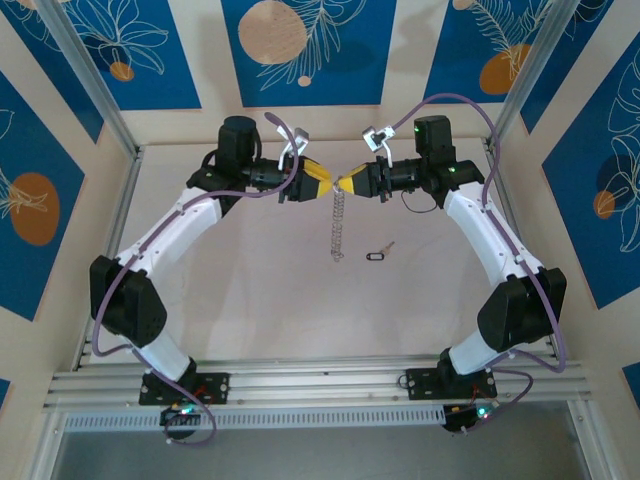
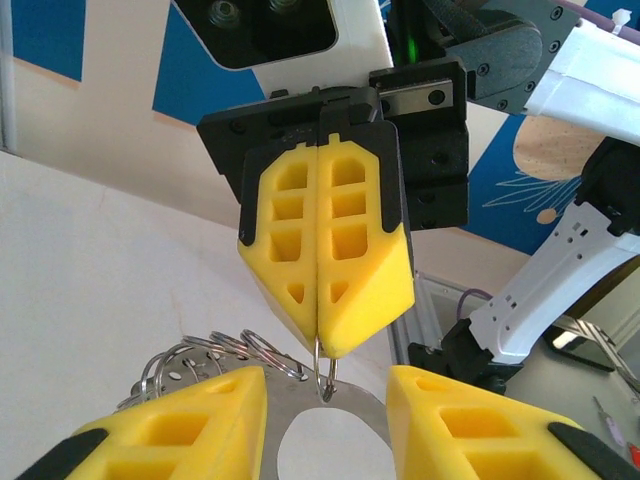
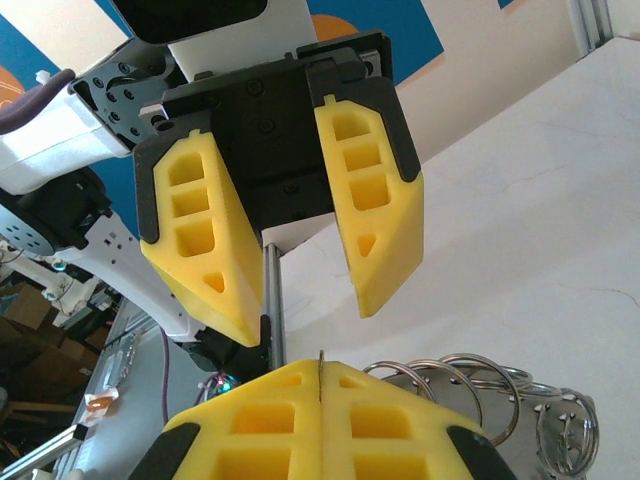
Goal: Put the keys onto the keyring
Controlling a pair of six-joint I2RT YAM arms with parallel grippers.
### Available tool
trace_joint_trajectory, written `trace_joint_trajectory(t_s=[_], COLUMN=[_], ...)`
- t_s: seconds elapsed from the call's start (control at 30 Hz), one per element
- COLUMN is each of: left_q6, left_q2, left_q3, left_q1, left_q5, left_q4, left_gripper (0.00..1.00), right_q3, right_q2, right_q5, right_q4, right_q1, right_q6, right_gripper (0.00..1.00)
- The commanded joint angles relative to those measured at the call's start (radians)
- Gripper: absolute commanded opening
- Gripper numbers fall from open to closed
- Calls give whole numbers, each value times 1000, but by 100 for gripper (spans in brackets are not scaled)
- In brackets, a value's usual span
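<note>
The right pincer [image 2: 322,338] is closed on a thin wire ring of the keyring [image 1: 338,225], and the rest of the keyring hangs down from it like a silvery chain over the tabletop [image 1: 250,280]. The left pincer [image 3: 306,318] meets it tip to tip. Its yellow fingers [image 3: 382,205] are spread apart and grip nothing. The small black-headed key [image 1: 378,254] lies on the tabletop, near the chain's lower end, on its right.
</note>
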Motion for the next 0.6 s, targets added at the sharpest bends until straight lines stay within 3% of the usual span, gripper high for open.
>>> trace_joint_trajectory(t_s=[0.0, 0.43, 0.57], left_q6=[21, 21, 20], left_q2=[21, 50, 54], left_q3=[40, 66, 71], left_q1=[-9, -34, -41], left_q5=[47, 58, 63], left_q4=[-19, -27, -24], left_gripper=[36, 36, 30], right_q3=[0, -18, -24], right_q2=[-17, -35, -39], right_q5=[-51, -61, -61], right_q4=[19, 49, 51], right_q1=[-3, -2, -1], right_q6=[1, 22, 22], right_gripper=[0, 0, 0])
